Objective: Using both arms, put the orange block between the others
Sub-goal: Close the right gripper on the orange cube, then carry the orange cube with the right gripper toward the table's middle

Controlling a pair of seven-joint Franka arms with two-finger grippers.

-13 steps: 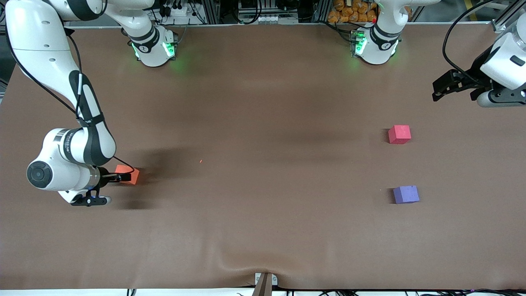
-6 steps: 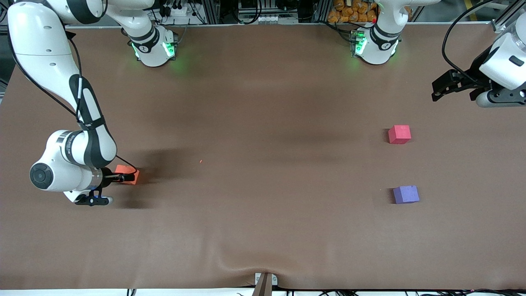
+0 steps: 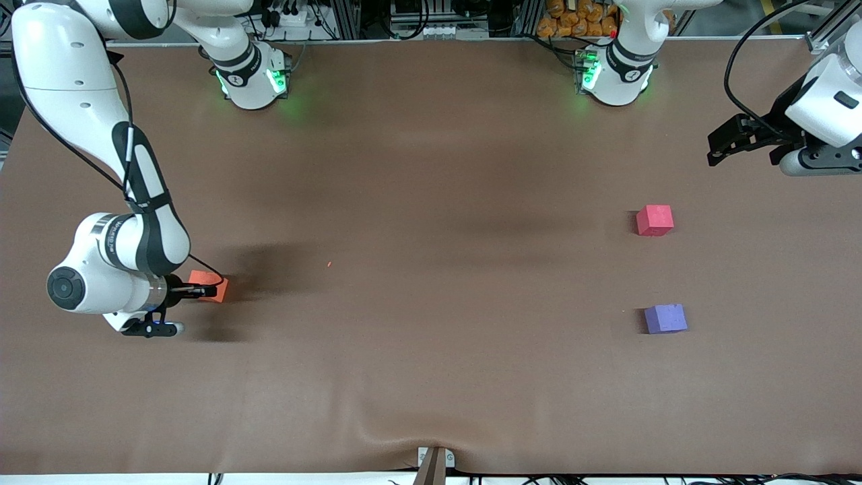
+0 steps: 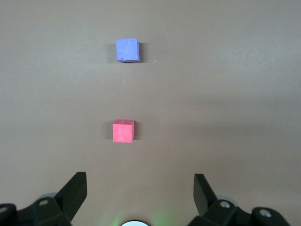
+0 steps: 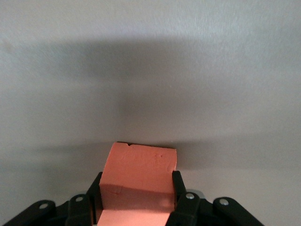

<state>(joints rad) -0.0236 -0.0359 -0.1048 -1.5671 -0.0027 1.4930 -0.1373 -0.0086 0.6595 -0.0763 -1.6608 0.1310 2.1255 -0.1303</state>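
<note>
The small matte orange foam-like cube (image 3: 210, 285) sits on the brown desk (image 3: 431, 364) close to the edge at the right arm's end, about midway between the edge where the bases stand and the edge by the front camera, and the right claw (image 3: 205, 292) is down at it with its two fingers pressed against opposite side faces, clamped on the cube, as the right wrist view shows (image 5: 137, 181). What the coming move turns on is distance along the desk's length: the matte pinkish-red cube (image 3: 654, 220) and the matte purple-blue cube (image 3: 665, 318) lie well apart from the orange one, toward the edge at the left arm's end, with an open gap between them, the purple-blue one nearer the front camera. The left claw (image 3: 724, 146), fingers spread wide and empty, waits in the air above the desk near that edge, much closer to the pair, so a handover looks likely. The desk covering is smooth and bare across the middle, with one slight wrinkle at the front-camera edge, leaving ample room to travel
</note>
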